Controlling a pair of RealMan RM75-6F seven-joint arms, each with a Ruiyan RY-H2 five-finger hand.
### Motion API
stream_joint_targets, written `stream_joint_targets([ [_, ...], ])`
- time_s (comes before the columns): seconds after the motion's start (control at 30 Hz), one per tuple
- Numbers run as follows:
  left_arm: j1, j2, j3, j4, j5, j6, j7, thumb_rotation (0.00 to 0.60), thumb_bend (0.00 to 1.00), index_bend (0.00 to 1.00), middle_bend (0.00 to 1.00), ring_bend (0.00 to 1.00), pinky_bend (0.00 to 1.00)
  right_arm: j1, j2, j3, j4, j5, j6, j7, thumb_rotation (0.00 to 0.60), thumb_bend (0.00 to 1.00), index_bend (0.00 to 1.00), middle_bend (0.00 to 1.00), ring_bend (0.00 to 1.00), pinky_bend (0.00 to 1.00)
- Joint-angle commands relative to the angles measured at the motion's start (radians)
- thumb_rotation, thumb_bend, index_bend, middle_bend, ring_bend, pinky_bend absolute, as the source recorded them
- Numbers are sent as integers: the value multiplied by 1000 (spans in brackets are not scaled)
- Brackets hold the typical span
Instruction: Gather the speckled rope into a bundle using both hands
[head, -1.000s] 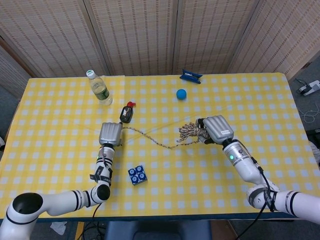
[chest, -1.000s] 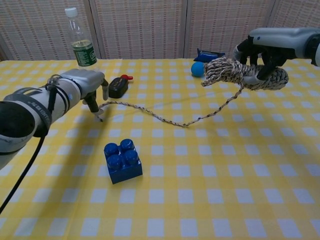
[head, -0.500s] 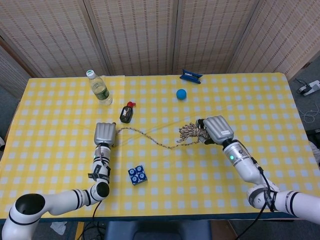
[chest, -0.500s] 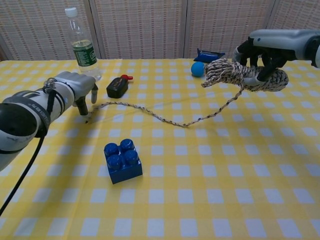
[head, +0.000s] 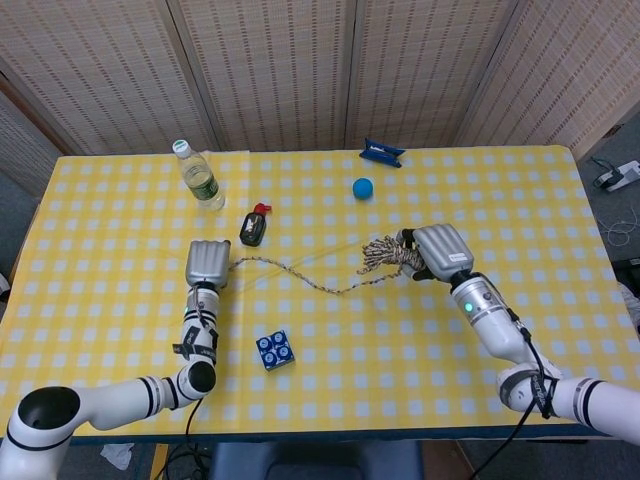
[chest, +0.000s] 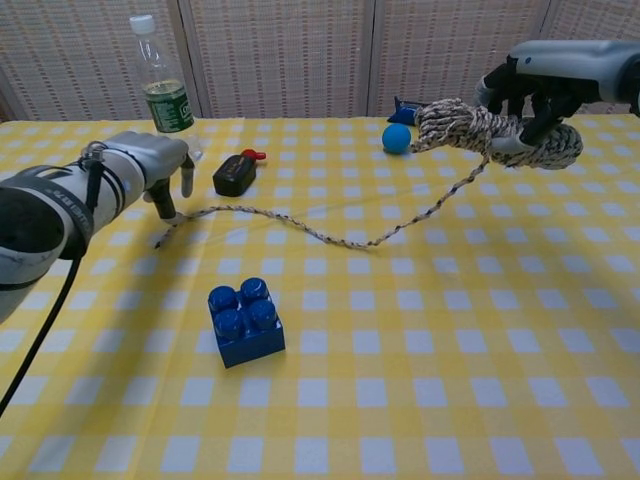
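Most of the rope is bundled in my right hand, now raised higher; its tail trails to my left hand, whose grip I cannot tell.

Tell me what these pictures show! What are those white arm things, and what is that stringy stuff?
Those are a robot's two arms with hands. One picture looks down from its head, the other looks forward from its chest. The right hand grips a bunched-up speckled rope in its fingers, lifted off the yellow checked table. The rope's tail trails across to the left hand. Also on the table: a water bottle, a blue ball, a blue block and a small black thing.
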Motion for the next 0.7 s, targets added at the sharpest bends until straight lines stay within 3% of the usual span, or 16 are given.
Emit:
stream_joint_targets([
  [0.03,-12,-12,-8,15,-23,-15,14,600,308,501,919,851,905,2,2,2,11,6,-7,3,600,564,585,556,516,669],
  [0.37,-26,-52,-15,114,-25,-40,8,600,308,530,926,858,905,10,-3,-1,25,24,-21,-5,600,563,585,556,515,669],
  [0.7,-26,-66,-14,128,-26,-59,6,600,309,575,935,864,905,10,-5,-6,25,29,-20,-12,600,557,585,556,517,670],
])
